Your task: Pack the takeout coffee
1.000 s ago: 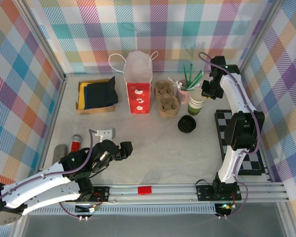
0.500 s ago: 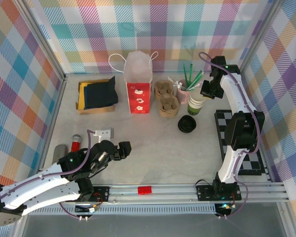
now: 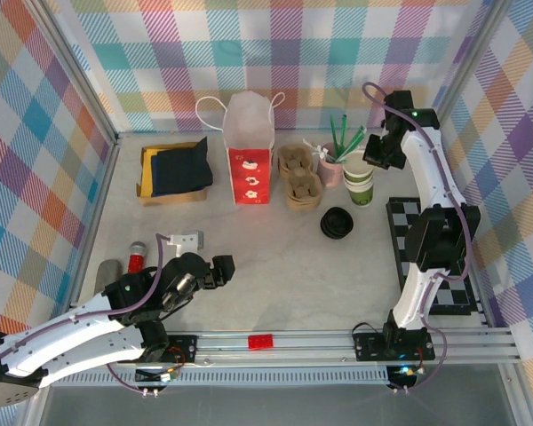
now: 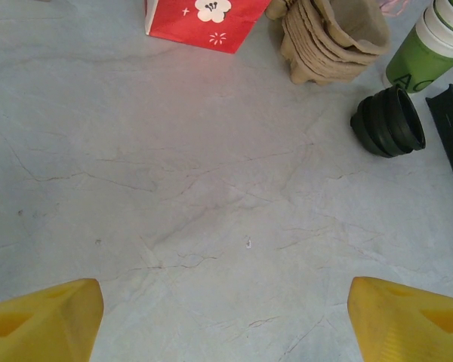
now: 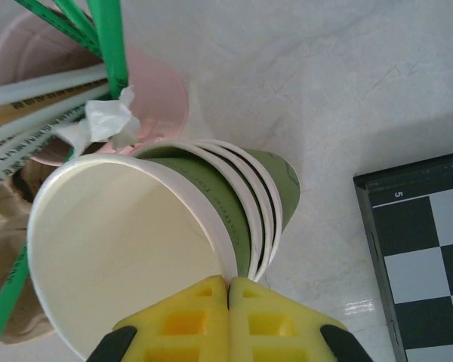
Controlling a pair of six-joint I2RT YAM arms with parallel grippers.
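Yellow right jaws clenched on rim of green cup stack (image 5: 285, 179); left jaws released above open tabletop (image 4: 211, 188).

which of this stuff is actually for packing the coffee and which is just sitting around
Probably for the job:
stack of green paper cups, top rim pinched by the right end effector
black lids
red-and-white paper bag
pink cup of straws
cardboard carriers

Seemingly just lying about:
yellow tray of dark napkins
checkerboard mat
red brick

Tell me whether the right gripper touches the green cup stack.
Touching. The right wrist view shows the right gripper pinching the rim of the green cup stack.
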